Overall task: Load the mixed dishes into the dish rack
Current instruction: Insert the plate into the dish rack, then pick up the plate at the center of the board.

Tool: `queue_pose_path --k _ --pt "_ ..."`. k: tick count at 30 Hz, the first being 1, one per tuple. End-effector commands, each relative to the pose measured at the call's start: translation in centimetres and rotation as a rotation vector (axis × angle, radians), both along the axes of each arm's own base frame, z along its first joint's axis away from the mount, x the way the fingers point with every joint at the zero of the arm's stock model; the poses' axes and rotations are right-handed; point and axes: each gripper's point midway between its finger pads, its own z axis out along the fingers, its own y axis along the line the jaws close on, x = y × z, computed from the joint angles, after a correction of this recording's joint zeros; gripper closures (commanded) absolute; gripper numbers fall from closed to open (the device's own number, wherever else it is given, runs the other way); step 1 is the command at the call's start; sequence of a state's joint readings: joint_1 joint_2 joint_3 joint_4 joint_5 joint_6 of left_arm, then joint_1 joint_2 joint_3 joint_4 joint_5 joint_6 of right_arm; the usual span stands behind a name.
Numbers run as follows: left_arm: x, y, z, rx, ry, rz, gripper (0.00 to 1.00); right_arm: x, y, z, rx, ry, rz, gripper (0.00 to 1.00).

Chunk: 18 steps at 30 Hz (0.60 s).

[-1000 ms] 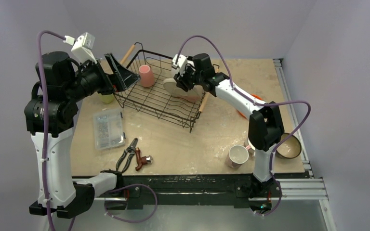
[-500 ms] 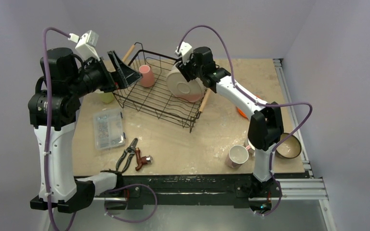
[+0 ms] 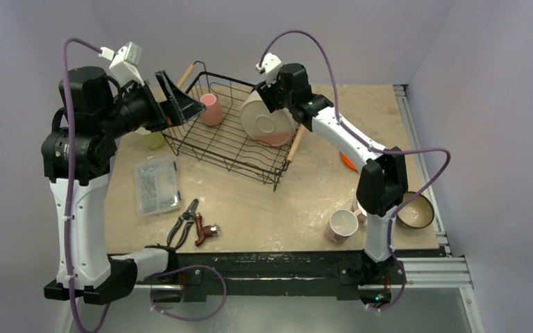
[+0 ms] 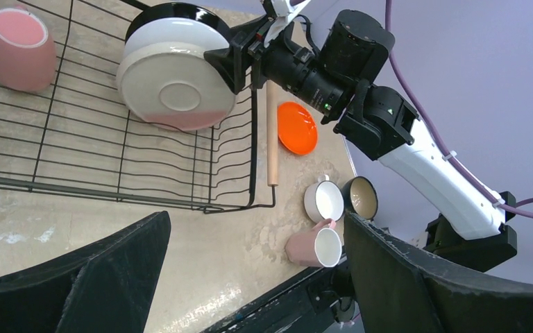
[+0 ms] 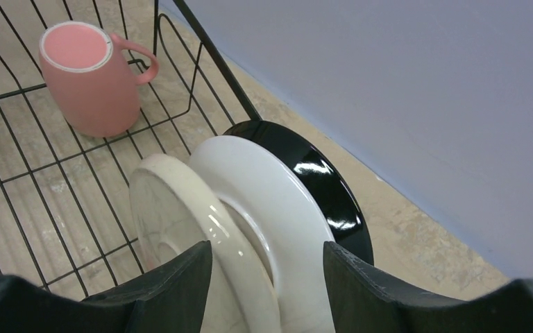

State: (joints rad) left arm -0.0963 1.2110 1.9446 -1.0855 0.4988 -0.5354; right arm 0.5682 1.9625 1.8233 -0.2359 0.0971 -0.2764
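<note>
Dish rack [image 3: 215, 149] at the far middle of the table [image 3: 284, 201]. Holds an upside-down mug [image 3: 210, 109] toward its far left corner and, at its right end, three plates on edge, side by side: inner plate [image 5: 166, 201], middle plate [image 5: 264, 194], outer plate [image 5: 333, 194]. Left of the rack, a second mug [image 3: 154, 142], partly hidden. Nearer, a parts box [image 3: 156, 184], then pliers [image 3: 182, 223] just beside a hand tool [image 3: 208, 231]. Right of the rack, a loose plate [image 4: 297, 128]. At the near right, a third mug [image 4: 323, 200] and fourth mug [image 4: 312, 246], seemingly touching, with a bowl [image 4: 362, 196] just beside.
</note>
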Motion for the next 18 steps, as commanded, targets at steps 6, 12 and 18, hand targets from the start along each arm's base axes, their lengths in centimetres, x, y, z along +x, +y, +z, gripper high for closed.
queue_pose_path --k 6,12,18 --pt "-0.6 -0.1 1.5 -0.03 -0.045 -0.006 0.06 -1.0 0.7 4.0 0.069 -0.044 0.035 0.4" --pt "-1.0 -0.1 1.6 -0.04 -0.045 -0.002 0.07 -2.4 1.5 4.0 0.064 -0.036 0.079 0.39" --pt "-1.5 0.1 1.4 -0.038 -0.05 0.011 0.07 -3.1 1.5 5.8 0.11 -0.046 0.077 0.38"
